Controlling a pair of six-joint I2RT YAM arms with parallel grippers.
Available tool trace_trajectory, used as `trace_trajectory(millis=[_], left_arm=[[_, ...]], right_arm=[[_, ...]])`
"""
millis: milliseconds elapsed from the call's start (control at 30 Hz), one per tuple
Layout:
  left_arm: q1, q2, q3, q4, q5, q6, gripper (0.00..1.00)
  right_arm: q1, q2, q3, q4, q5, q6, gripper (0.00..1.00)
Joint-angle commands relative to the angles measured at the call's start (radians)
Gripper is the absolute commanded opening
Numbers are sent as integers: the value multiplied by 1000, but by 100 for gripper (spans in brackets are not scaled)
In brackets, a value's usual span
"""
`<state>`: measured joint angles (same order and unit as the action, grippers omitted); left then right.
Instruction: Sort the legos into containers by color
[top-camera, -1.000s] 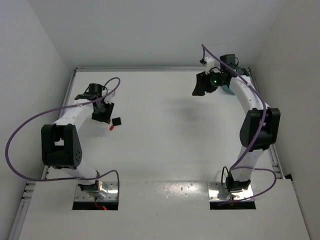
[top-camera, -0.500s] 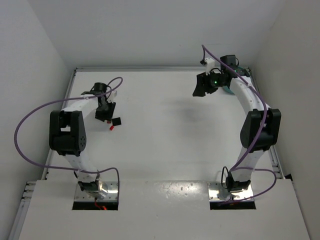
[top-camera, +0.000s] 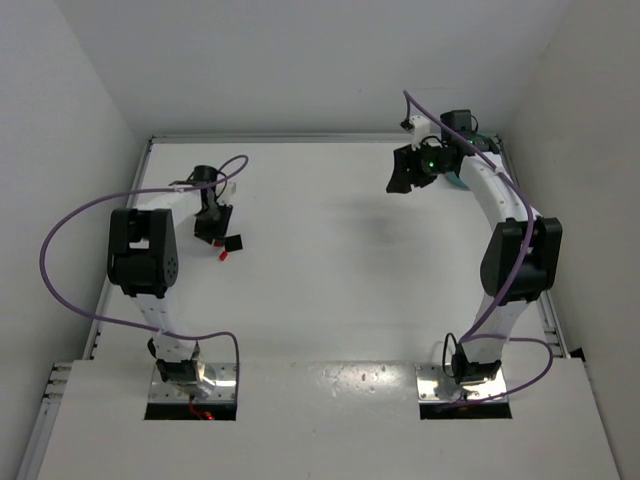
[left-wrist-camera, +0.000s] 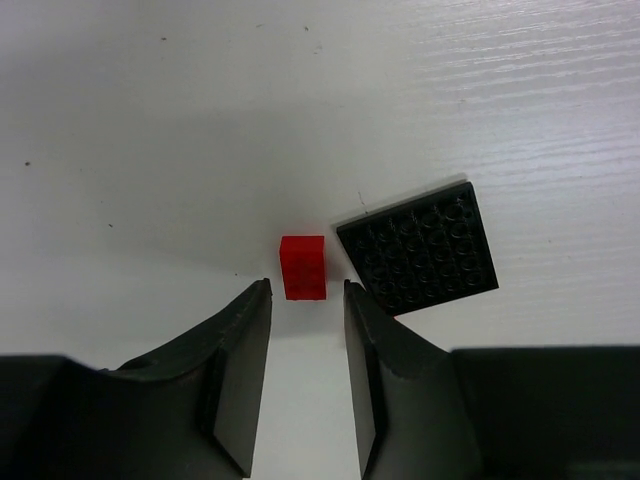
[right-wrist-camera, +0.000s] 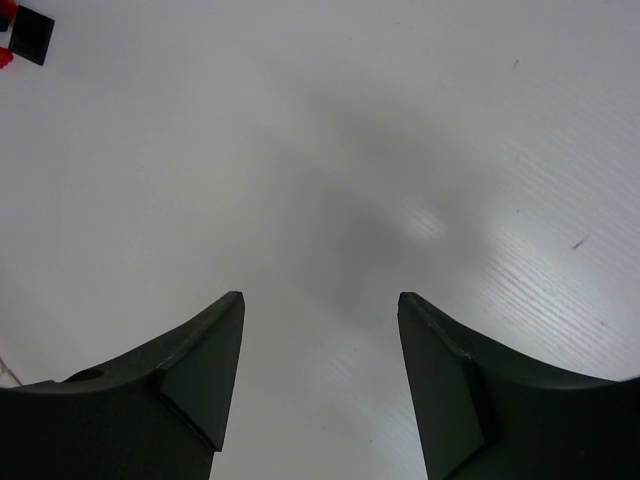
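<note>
A small red lego lies on the white table just beyond the fingertips of my left gripper, in line with the gap. The jaws stand narrowly open and touch nothing. A flat black lego lies right beside the red one, near the right fingertip. From above, my left gripper hangs over the black lego and the red lego at the left. My right gripper is open and empty, held above bare table at the back right. The teal bowl is mostly hidden behind the right arm.
White walls close off the table at the back and on both sides. A purple cable loops out from each arm. In the right wrist view the black lego shows far off at the top left corner.
The left arm has moved, its elbow swinging forward and in towards the middle of the table, while its gripper has stayed over the red and black legos. The right arm has not moved.
</note>
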<state>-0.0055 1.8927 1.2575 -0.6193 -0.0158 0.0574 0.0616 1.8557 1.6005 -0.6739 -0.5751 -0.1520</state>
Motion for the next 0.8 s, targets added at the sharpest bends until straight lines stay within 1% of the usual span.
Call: trace_trajectory(millis=[0,367,500,533,567,667,700,733,767], left_arm=[[6,14,33,13,-16,-21,39],[15,45,42,23,-26,-30,35],[15,54,42,44,-26,-30,31],[15,54,42,56,-26,-30,28],[15,54,42,56,-26,-30,27],[24,54,42,56,14,-21,24],[24,54,42,56,55,-21,24],[38,42,42,46,91,-21,23],[57,22,42,46,127,-21,22]], right_arm=[[6,-39,18,34,3,5,64],[6,-39,18,34,12,5,64],[6,-39,18,34,12,5,64],[6,-39,18,34,3,5,64],[6,-39,27,22,-11,5,64],[-3,-29,36,-1,-126,-6,64],[-3,-29,36,-10,-203,-32,64],[-3,-29,23,-10,-233,-32,64],[-3,-48,3,38,-277,-32,64]])
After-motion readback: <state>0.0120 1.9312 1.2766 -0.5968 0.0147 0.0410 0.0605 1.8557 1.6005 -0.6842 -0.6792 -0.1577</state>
